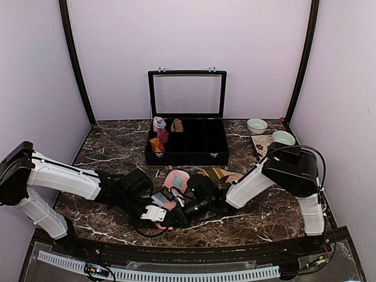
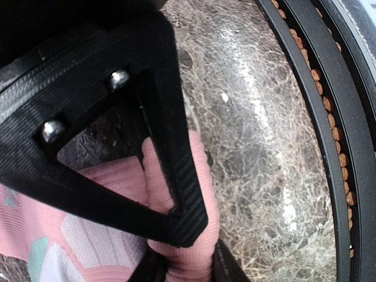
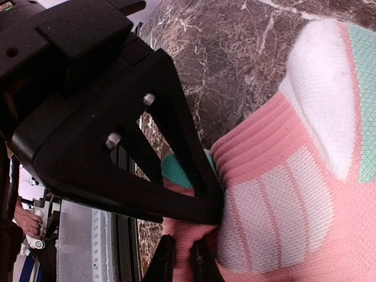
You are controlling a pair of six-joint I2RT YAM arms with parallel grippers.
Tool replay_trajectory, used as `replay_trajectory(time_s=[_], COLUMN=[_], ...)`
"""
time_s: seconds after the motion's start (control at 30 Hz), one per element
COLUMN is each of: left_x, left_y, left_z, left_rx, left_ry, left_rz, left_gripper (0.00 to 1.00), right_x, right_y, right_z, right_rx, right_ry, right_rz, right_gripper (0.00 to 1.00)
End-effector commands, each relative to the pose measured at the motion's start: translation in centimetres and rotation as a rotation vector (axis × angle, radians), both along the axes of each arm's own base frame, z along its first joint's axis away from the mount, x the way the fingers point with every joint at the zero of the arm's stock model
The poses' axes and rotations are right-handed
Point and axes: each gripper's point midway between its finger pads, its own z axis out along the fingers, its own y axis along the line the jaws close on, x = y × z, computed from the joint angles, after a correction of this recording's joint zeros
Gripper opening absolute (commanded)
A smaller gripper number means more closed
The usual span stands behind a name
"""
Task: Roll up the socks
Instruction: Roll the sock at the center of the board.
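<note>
**A:** Where is the pink sock (image 1: 176,178)?

**B:** It lies on the dark marble table (image 1: 111,147), towards the front edge and in front of the open black box (image 1: 187,157). Both arms reach in from the sides and meet at its near end.

**A:** And the left tool (image 2: 188,255)?

**B:** It is narrow and clamped on the sock. In its wrist view, a rounded fold of plain pink fabric is pinched between the two black fingers (image 2: 170,176). The rest of the sock, with its white and mint patches, trails off to the lower left. Bare marble and the table's black rim lie to the right of the fold.

**A:** The right tool (image 3: 194,235)?

**B:** That one is nearly closed, also on the pink sock. Its fingertips bite a ribbed pink edge where a strip of mint shows. The patterned body spreads to the right of the tool, flat on the table.

**A:** How close are the two grips?

**B:** From above they are just beside each other, at the sock's near end.

**A:** The other sock?

**B:** The striped sock (image 1: 222,174) lies just right of the pink one, beside the right arm's forearm. Neither tool touches it.
</note>
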Motion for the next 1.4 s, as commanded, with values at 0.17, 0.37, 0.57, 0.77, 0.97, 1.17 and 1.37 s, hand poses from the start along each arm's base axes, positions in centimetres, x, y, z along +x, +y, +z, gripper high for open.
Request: replay_trajectory(time_s=[0.17,0.37,0.57,0.77,0.97,1.17,1.37], left_x=[-1.2,-1.6,-1.9,-2.4,-3.0,-3.2,-2.6], left_y=[4.5,4.5,4.8,4.4,4.1,3.7,3.3], left_z=[-2.9,-3.1,-3.2,-2.6,-2.6,-2.3,-1.8], left_rx=[0.169,0.183,0.202,0.195,0.218,0.230,0.215], left_ry=[0.027,0.109,0.241,0.352,0.470,0.606,0.717], left_rz=[0.042,0.058,0.081,0.070,0.066,0.076,0.115], left_gripper=[0.10,0.08,0.08,0.07,0.08,0.08,0.09], right_x=[-0.4,1.7,2.2,4.1,8.2,8.9,5.1], right_y=[-7.4,-7.2,-8.9,-12.6,-16.7,-17.5,-12.8], right_z=[-8.6,-4.9,-3.0,-0.9,9.1,10.1,9.5], right_rx=[-0.346,-0.269,-0.231,-0.282,-0.308,-0.113,-0.070], right_ry=[0.080,-0.105,-0.192,-0.400,-0.873,-0.695,-0.864], right_rz=[-0.101,-0.141,-0.199,-0.388,-0.808,-0.871,-0.489], right_gripper=[0.13,0.36,0.99,0.99,0.99,0.99,0.96])
